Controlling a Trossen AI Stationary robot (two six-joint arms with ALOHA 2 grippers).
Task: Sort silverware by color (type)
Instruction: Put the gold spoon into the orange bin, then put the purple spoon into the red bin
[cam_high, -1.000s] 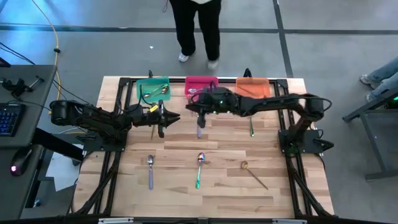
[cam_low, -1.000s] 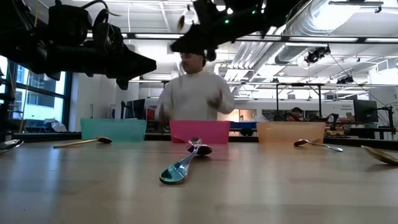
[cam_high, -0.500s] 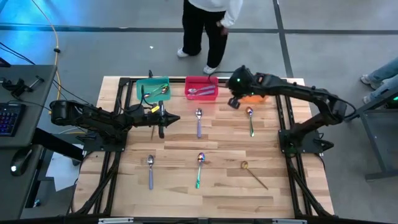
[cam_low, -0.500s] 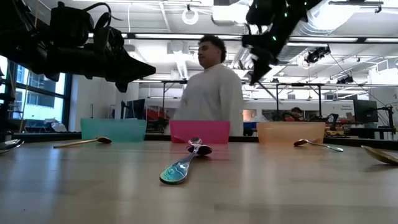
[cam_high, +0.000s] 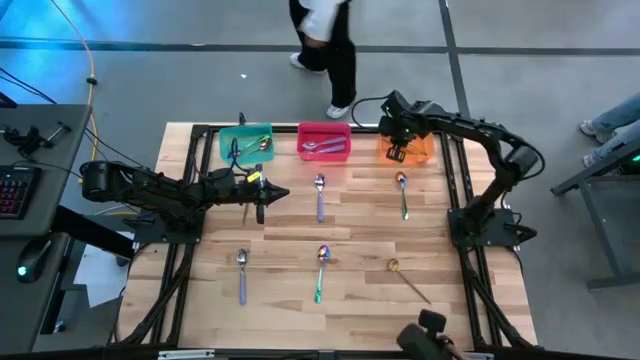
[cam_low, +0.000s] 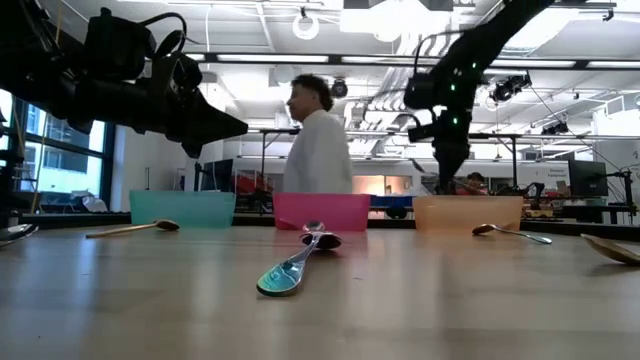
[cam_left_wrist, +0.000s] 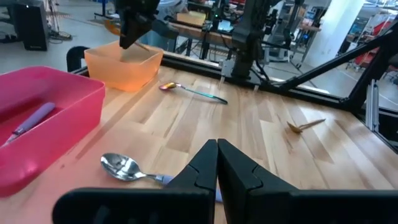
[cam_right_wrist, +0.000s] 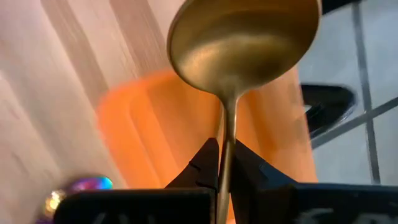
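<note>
High view: the right tool (cam_high: 397, 140) has swung from the pink bin (cam_high: 324, 143) to over the orange bin (cam_high: 420, 148), pinching a gold spoon (cam_right_wrist: 242, 37). It looks ready to drop. Left tool (cam_high: 262, 196) waits closed, empty.

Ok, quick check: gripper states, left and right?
Left gripper: shut, empty, above the wooden table.
Right gripper: shut on slim gold-bronze metal spoon, over orange plastic bin.
</note>
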